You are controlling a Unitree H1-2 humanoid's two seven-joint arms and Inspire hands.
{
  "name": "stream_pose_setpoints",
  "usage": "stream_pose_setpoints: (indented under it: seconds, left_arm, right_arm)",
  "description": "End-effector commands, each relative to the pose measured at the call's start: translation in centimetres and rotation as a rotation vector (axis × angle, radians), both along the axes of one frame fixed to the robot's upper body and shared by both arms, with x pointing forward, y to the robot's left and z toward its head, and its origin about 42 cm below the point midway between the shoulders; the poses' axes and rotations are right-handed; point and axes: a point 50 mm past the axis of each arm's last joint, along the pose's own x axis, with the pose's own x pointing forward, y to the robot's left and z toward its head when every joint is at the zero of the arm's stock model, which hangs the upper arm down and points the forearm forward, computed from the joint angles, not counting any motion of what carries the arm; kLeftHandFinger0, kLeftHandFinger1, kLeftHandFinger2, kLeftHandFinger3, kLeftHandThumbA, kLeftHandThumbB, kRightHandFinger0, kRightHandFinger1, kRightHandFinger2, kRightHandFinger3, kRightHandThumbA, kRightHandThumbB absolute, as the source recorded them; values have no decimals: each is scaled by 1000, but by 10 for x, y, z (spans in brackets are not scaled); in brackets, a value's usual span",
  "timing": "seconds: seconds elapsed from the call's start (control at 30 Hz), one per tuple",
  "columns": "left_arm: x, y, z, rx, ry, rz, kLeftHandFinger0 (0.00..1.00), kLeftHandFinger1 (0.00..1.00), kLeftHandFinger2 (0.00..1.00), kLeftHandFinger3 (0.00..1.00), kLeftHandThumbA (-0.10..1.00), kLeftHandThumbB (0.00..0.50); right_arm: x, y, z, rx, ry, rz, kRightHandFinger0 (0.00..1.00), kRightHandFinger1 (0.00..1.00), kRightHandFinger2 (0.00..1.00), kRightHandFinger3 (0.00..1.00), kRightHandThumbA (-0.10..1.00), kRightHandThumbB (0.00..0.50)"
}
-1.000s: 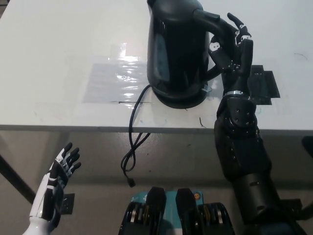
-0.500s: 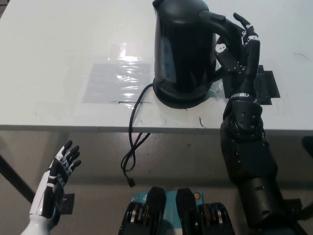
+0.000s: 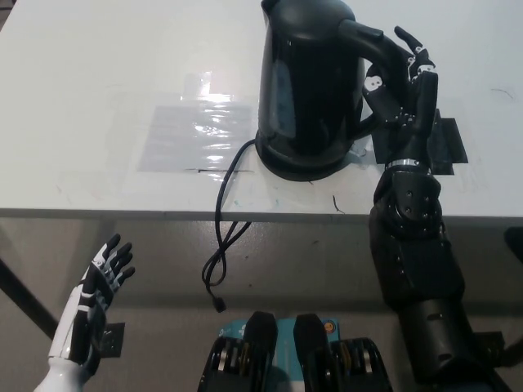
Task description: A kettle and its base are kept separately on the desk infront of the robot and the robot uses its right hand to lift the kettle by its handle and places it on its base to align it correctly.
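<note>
The black kettle (image 3: 310,82) stands upright on its round black base (image 3: 296,169) at the middle of the white desk (image 3: 98,73). Its handle (image 3: 374,45) faces right. My black right hand (image 3: 404,90) is raised against the outer side of the handle, fingers partly curled around it, thumb toward the handle loop. The hand holds the handle between thumb and fingers. The base's black cord (image 3: 219,245) runs off the desk's front edge and hangs down. My white left hand (image 3: 88,314) rests open at the lower left, below desk level.
A shiny patch of clear tape (image 3: 192,126) lies left of the kettle. A black taped patch (image 3: 445,143) sits behind my right wrist. The desk's front edge (image 3: 163,215) crosses the picture, with grey floor below it.
The kettle has shifted right and straightened over its base. My right hand moved right along with the handle. The left hand has stayed where it was.
</note>
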Motion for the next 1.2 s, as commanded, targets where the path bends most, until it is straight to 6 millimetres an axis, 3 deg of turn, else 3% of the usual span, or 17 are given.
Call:
stream_pose_setpoints:
  seconds: [0.0, 0.1, 0.43, 1.0, 1.17]
  left_arm:
    - [3, 5, 11, 5, -43, -9, 1000, 1000, 1000, 1000, 1000, 246]
    - [3, 5, 11, -5, -42, -12, 1000, 1000, 1000, 1000, 1000, 238]
    - [3, 5, 12, 2, -48, -6, 1000, 1000, 1000, 1000, 1000, 214]
    - [6, 6, 16, -3, -58, -3, 1000, 1000, 1000, 1000, 1000, 204]
    - [6, 7, 16, -9, -61, -3, 1000, 1000, 1000, 1000, 1000, 202]
  right_arm:
    - [3, 12, 30, 27, -137, 33, 0, 238, 699, 781, -100, 89]
    - [5, 15, 27, 30, -115, 24, 0, 241, 701, 776, -100, 102]
    - [6, 31, 25, 71, -126, 69, 0, 237, 714, 780, -100, 82]
    - [8, 29, 25, 36, -130, 41, 0, 248, 711, 776, -100, 93]
    - [2, 28, 23, 12, -138, 21, 0, 179, 602, 720, -100, 98]
